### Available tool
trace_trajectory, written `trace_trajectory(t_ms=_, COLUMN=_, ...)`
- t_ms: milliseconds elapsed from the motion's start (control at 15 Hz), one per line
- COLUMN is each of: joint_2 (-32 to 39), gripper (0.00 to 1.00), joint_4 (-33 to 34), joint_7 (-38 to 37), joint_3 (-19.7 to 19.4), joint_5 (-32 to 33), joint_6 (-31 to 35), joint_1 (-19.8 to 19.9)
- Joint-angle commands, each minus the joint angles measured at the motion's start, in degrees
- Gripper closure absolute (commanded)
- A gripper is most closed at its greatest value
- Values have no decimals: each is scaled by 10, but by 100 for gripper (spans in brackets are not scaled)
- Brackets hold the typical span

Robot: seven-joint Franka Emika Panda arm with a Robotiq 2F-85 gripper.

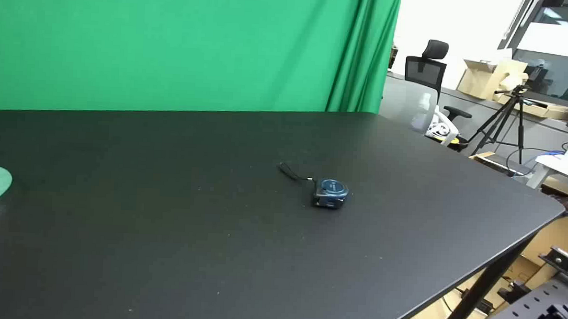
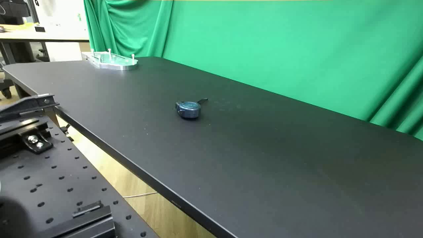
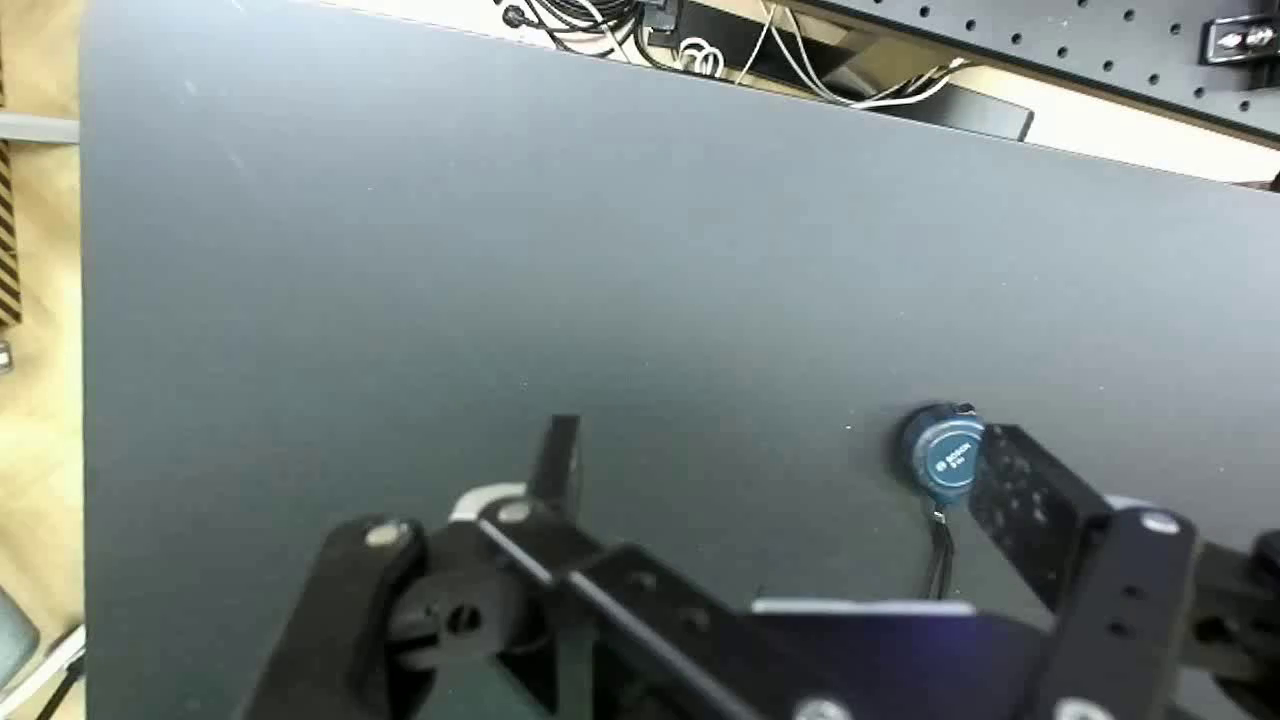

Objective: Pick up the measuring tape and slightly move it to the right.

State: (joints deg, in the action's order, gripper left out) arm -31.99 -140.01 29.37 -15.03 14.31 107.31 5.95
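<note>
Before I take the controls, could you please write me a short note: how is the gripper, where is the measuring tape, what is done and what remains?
The gripper is open and holds nothing; only the wrist view shows it.
The measuring tape rests on the black table. In the wrist view one finger hides part of it, but both exterior views show nothing touching it.
Done: no grasp or lift shows.
Left: probably align, grip, lift, and set it slightly to the right.

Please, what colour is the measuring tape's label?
Blue label with white lettering, best in the wrist view.
</note>
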Motion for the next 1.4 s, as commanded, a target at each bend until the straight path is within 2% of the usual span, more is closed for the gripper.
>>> trace_trajectory(t_ms=0, joint_2=0, gripper=0, joint_4=1, joint_7=0, joint_3=1, joint_5=0, joint_6=-1, joint_1=0)
trace_trajectory(t_ms=667, joint_2=0, gripper=0, joint_4=1, joint_7=0, joint_3=1, joint_5=0, joint_6=0, joint_1=0)
trace_trajectory(t_ms=933, joint_2=13, gripper=0, joint_4=-38, joint_7=-21, joint_3=21, joint_5=4, joint_6=90, joint_1=-13)
trace_trajectory(t_ms=1333, joint_2=94, gripper=0, joint_4=-110, joint_7=-5, joint_3=70, joint_5=5, joint_6=303, joint_1=-58)
